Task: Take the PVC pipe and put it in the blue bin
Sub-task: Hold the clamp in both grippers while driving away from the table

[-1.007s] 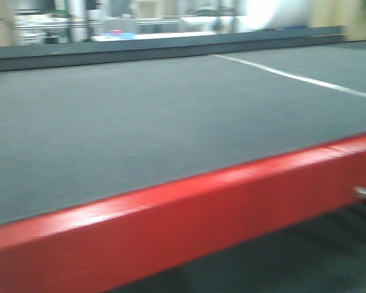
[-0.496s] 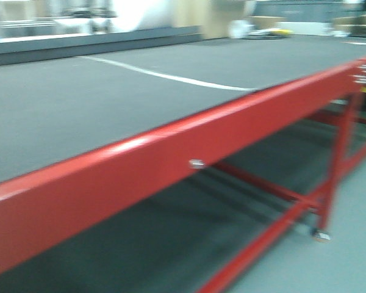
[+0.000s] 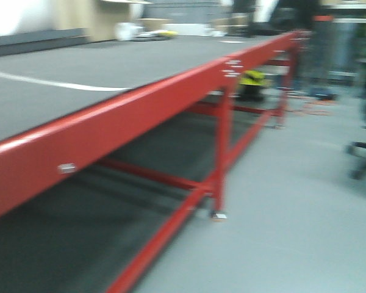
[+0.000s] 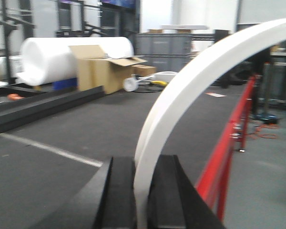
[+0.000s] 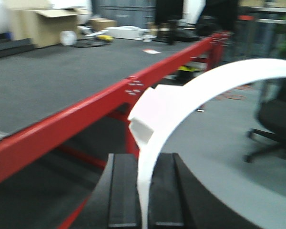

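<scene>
Visibly, left gripper (image 4: pixel 140 193) and right gripper (image 5: pixel 144 191) each tight on curved white PVC pipe (image 4: pixel 200 67).

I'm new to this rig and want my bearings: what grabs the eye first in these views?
A long red table frame cuts diagonally across the front view, edging a dark grey top. Each wrist view is dominated by a white arc rising rightward: the left pipe clamped in the left gripper, the right pipe clamped in the right gripper.
</scene>
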Action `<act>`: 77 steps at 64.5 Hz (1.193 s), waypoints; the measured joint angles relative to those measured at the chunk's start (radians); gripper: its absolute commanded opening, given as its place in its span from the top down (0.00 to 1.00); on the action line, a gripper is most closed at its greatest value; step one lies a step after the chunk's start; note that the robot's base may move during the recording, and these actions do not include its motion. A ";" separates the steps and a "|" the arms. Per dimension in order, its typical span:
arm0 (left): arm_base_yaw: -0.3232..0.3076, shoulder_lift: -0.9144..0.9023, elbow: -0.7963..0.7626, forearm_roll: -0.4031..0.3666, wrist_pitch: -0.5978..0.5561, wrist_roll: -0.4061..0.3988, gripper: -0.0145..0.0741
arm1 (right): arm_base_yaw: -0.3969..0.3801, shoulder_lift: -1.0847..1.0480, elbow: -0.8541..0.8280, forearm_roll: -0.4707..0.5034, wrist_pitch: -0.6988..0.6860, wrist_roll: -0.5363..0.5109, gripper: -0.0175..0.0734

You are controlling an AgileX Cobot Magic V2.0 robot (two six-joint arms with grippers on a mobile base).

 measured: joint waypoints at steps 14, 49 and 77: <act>0.000 0.000 0.000 0.000 0.000 0.000 0.96 | 0.000 0.000 0.000 0.000 0.000 0.000 0.98; 0.000 0.000 0.000 0.000 0.000 0.000 0.96 | 0.000 -0.004 0.000 0.000 0.000 0.000 0.98; 0.000 0.000 0.000 0.000 0.000 0.000 0.96 | 0.000 -0.004 0.000 0.000 0.000 0.000 0.98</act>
